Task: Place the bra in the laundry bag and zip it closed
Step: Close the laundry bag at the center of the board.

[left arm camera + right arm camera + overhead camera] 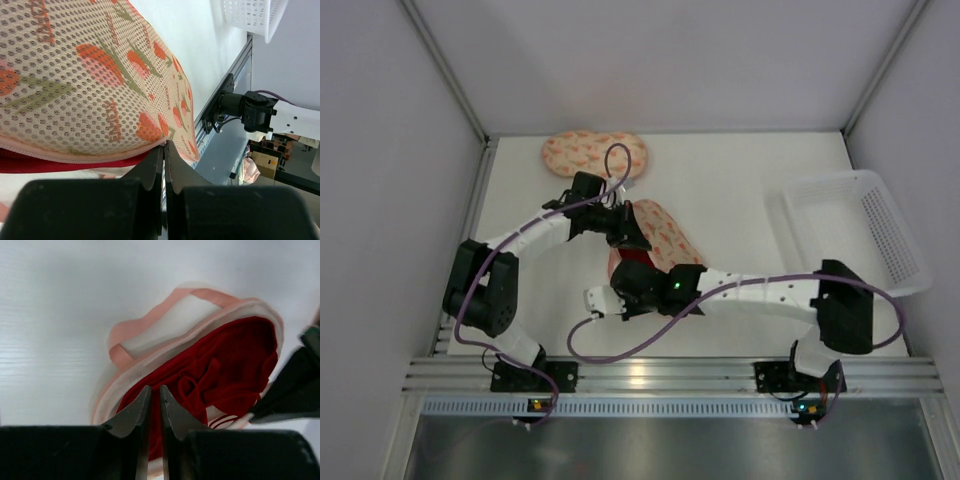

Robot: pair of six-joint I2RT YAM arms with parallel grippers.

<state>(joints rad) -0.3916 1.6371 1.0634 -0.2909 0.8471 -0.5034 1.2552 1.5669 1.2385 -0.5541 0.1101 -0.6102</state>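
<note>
Red bra [220, 375]; peach, orange-printed laundry bag [90, 80].

Top camera looks down from above and behind; both wrist cameras sit close on the shared laundry bag [100, 75]

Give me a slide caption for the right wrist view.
Right gripper, fingers nearly together, at the red bra inside the open laundry bag.

Matt mesh-cloth laundry bag [90, 80]
</note>
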